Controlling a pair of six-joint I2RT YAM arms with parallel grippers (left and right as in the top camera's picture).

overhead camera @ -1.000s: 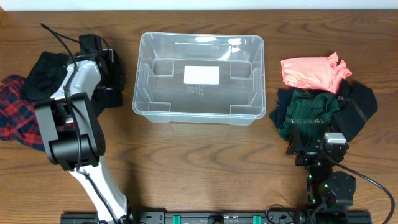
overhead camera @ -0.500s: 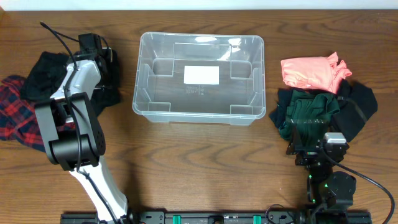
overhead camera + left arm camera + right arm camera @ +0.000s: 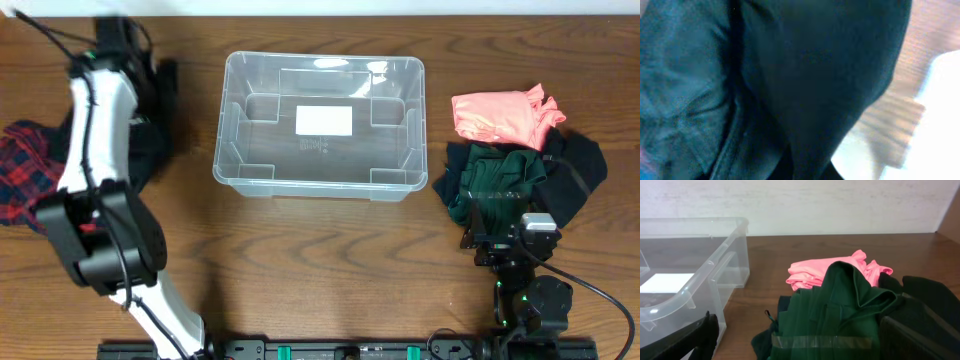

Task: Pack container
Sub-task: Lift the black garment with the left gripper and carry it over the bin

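We find the left gripper (image 3: 138, 58) has just pinched the black garment (image 3: 830, 75) and lifted far left, so the first load looks secured. Right gripper (image 3: 800, 342) jaws are spread. The container (image 3: 260, 140) sits centre, empty.

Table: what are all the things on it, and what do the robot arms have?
table: one, brown wood, under everything
container: one, clear, middle of the table, no clothes in it
white label: one, white, on the container's base
pink cloth: one, pink, right of the container, far side
green cloth: one, dark green, right side, just nearer than the pink one
black cloth on the right: one, black, under and beside the green cloth
red checked cloth: one, red and dark, far left
black cloth on the left: one, black, left of the container
left gripper: one, shut, seemingly on the black cloth on the left
right gripper: one, black, open, facing the green cloth
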